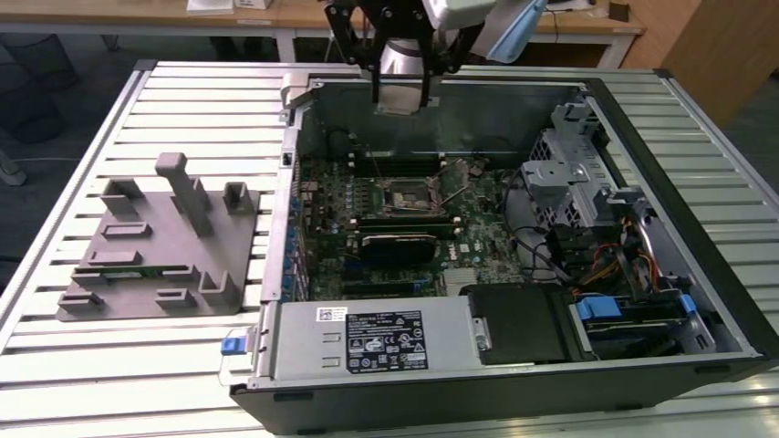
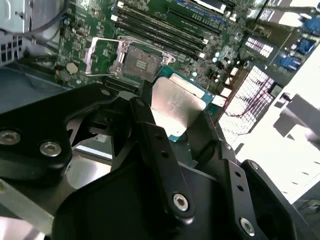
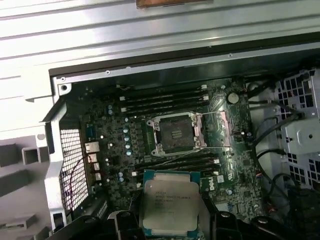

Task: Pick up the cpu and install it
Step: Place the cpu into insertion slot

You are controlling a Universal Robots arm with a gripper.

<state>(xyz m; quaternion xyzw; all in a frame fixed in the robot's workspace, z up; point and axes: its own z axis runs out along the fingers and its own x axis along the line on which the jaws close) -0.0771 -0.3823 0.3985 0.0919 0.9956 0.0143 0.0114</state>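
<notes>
At the exterior view's left I see the grey plastic fixture point(image 1: 159, 246) lying on the slatted metal table point(image 1: 73, 383), well apart from my arm. A narrow green strip point(image 1: 122, 270) lies in one of its low slots.

Just beside the fixture is the open computer case point(image 1: 286, 182), lying on its side with the motherboard point(image 1: 328, 210) facing up. Near the middle of the board sits the black square socket point(image 1: 408, 193). In the first wrist view its metal frame is swung open to one side and the socket bed is exposed.

My gripper point(image 1: 403, 99) hangs over the far wall of the case, above the board and apart from the socket. Its fingers point(image 2: 150, 130) are closed only part of the way, because they are clamped on two opposite edges of the cpu point(image 3: 170, 207). The chip is held flat, with its silvery top turned toward both wrist cameras. It is up in the air, touching nothing but the fingers, and it is not yet in the socket.

Further toward the exterior view's right, inside the case, I see a metal drive cage point(image 1: 572, 173), a tangle of cables point(image 1: 597, 265) and blue plastic clips point(image 1: 603, 308). Along the near wall sits the silver power supply point(image 1: 365, 342).
</notes>
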